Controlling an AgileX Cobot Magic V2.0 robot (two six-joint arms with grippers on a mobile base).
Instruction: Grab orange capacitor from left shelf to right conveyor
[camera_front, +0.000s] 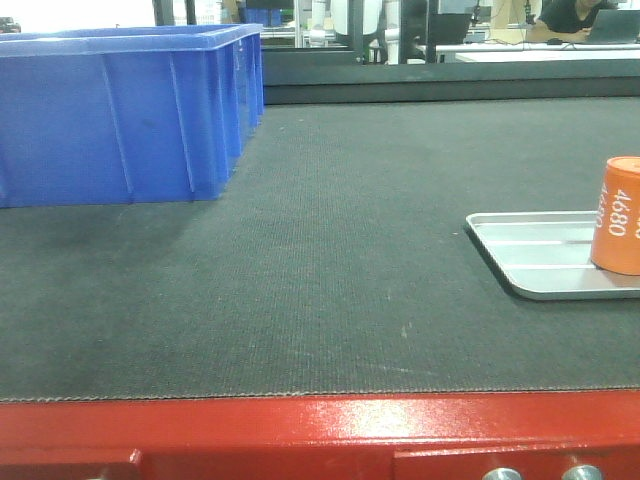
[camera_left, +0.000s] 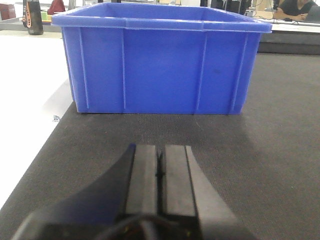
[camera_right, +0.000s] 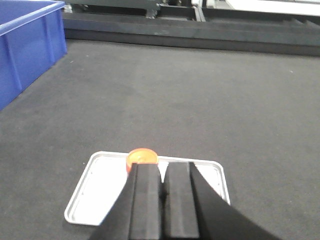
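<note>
The orange capacitor (camera_front: 620, 215) stands upright on a flat silver tray (camera_front: 520, 255) that lies on the right conveyor's dark belt (camera_front: 330, 260), at the right edge of the front view. In the right wrist view its orange top (camera_right: 142, 156) shows just beyond my right gripper (camera_right: 162, 167), which hangs over the tray (camera_right: 100, 190), shut and holding nothing. My left gripper (camera_left: 160, 150) is also shut and empty, low over the belt and facing the blue crate. The left shelf is out of view.
A large blue plastic crate (camera_front: 120, 110) stands on the belt at the back left, also seen in the left wrist view (camera_left: 160, 65). The conveyor's red front frame (camera_front: 300, 430) runs along the near edge. A dark rail borders the belt's far side (camera_right: 200, 35).
</note>
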